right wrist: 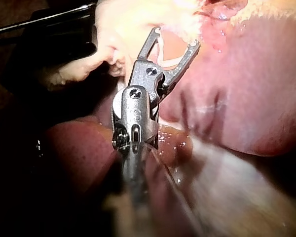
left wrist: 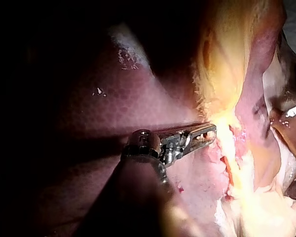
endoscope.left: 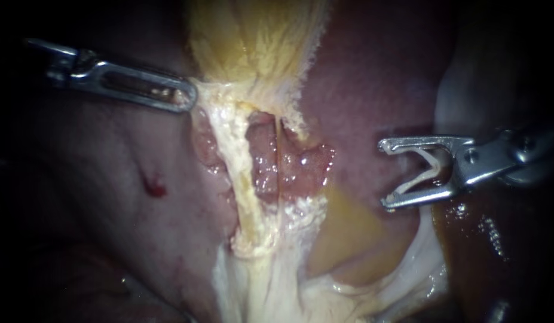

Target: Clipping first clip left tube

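Left tube (endoscope.left: 238, 173): the thick pale-yellow strand in the endoscope view, just to the 9 o'clock side of centre. It runs from the lower end of the gallbladder (endoscope.left: 253, 36) at 12 o'clock down into white tissue at 6 o'clock.
Thin strand (endoscope.left: 278, 158): a slim second tube on the 3 o'clock side of the left tube, with raw pink tissue (endoscope.left: 262, 170) between the two.
Clip (endoscope.left: 417, 181): white and V-shaped, seated between my right jaws with its mouth facing 9 o'clock. It hangs over the liver (endoscope.left: 378, 78), well apart from the left tube.
My right instrument (endoscope.left: 383, 174): comes in from 3 o'clock. Its jaws stand wide, and each bears on one arm of the clip, so they hold it from both sides. In the right wrist view the instrument (right wrist: 176, 37) carries the clip (right wrist: 168, 64) the same way, with pale tissue just ahead of its tips.
My left instrument (endoscope.left: 190, 98): comes in from 10 o'clock. Its jaws are pressed together and pinch the pale fringe at the gallbladder's lower end. In the left wrist view its tip (left wrist: 213, 131) meets that same pale tissue.
Liver, other side: dark red-purple toward 8 o'clock, with a small red spot (endoscope.left: 156, 188) on it.
Yellow patch (endoscope.left: 348, 233): at 5 o'clock from centre, under my right instrument.
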You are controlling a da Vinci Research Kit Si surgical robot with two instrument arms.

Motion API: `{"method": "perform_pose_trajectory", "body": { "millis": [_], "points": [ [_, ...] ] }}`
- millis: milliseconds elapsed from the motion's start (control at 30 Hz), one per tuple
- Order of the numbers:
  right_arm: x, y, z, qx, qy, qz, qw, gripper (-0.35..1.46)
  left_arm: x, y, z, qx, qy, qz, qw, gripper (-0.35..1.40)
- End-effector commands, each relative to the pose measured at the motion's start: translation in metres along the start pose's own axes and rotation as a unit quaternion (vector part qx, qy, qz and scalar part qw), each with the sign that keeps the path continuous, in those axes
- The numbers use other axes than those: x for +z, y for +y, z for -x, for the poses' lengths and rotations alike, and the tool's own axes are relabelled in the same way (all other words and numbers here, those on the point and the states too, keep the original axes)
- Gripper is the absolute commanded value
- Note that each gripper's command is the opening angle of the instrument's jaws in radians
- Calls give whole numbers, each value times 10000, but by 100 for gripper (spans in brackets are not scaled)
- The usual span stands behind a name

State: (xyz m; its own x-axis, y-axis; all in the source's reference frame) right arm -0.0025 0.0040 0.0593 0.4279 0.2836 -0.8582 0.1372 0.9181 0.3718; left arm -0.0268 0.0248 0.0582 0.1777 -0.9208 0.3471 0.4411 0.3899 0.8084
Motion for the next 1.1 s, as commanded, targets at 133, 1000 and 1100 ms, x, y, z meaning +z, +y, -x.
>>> {"method": "perform_pose_trajectory", "body": {
  "millis": [133,1000,1100],
  "points": [
    [0,-1,-1,32,4,1,10000,50,2,-2,-1,-8,-19,9,10000,-35],
    [79,-7,-12,329,22,-86,9994,51,7,-13,-4,11,-29,23,10000,-35],
    [93,-6,-11,409,34,-99,9991,51,7,-13,-4,11,-29,24,10000,-35]
  ]
}}
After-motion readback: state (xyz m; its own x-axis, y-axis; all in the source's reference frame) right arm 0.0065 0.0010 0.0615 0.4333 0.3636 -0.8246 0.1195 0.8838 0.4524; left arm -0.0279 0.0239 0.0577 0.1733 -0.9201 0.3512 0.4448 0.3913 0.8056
